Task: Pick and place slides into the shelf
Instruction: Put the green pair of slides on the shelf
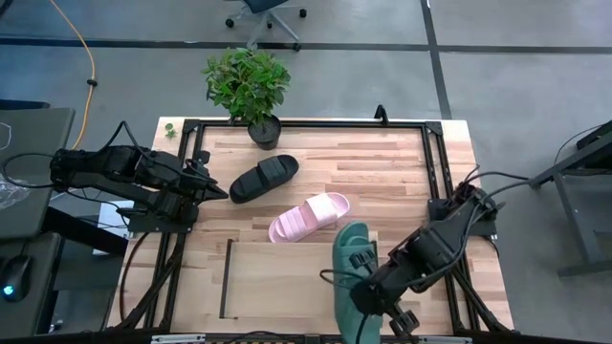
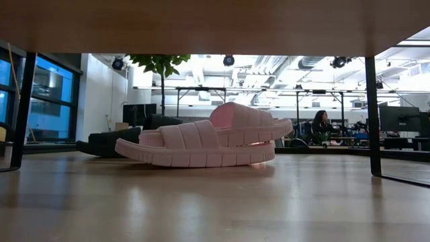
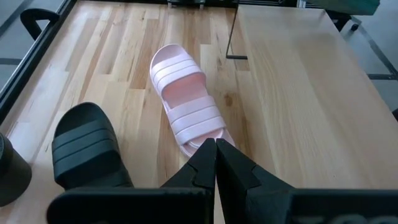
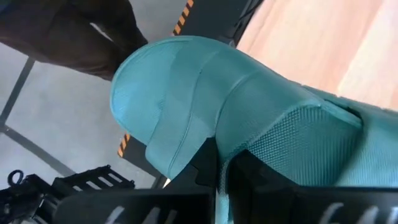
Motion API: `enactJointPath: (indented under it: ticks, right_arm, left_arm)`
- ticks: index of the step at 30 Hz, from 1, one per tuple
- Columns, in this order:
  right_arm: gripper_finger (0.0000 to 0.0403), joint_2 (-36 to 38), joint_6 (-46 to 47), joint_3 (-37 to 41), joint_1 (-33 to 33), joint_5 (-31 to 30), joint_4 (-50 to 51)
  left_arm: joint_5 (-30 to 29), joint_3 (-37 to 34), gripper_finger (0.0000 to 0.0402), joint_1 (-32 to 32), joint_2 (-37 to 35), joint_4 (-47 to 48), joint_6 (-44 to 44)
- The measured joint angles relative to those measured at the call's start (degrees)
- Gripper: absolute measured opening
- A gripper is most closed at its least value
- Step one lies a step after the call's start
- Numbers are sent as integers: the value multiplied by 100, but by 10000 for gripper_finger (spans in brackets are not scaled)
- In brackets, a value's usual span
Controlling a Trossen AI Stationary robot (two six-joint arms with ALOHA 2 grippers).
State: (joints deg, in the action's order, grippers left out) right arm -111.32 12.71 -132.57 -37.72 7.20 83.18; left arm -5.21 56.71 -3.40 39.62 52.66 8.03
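Note:
The teal-green slide (image 1: 352,272) is in my right gripper (image 1: 375,287) at the table's near right; in the right wrist view the teal-green slide (image 4: 186,93) fills the picture. It does not show in the low view. The pale pink slide (image 1: 308,217) lies sole-down mid-table and shows as the pink slide (image 2: 201,138) in the low view. The black slide (image 1: 263,179) lies flat farther left. My left gripper (image 1: 220,191) hovers shut just left of it. The shelf (image 1: 277,277) is the lighter panel near the table's near edge. My right gripper is shut on the teal-green slide near its ribbed strap (image 4: 280,137), coming at it from the table's right and lying across its length. The fingers (image 4: 205,165) hide the place of contact. One end (image 4: 155,87) sticks out past the table's edge, over the floor.
A potted plant (image 1: 251,91) stands at the table's far edge, just beyond the black slide. A thin black rail (image 1: 228,277) bounds the shelf panel on its left. The large black frame (image 1: 435,143) runs around the table. People sit at desks in the room behind.

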Motion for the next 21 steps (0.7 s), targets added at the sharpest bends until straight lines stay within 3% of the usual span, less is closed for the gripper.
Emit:
enactJointPath:
  ticks: [21]
  right_arm:
    - [0, -329, 329, 0, -22, 408, -219]
  left_arm:
    - [138, 0, 1, 1, 2, 47, -24]
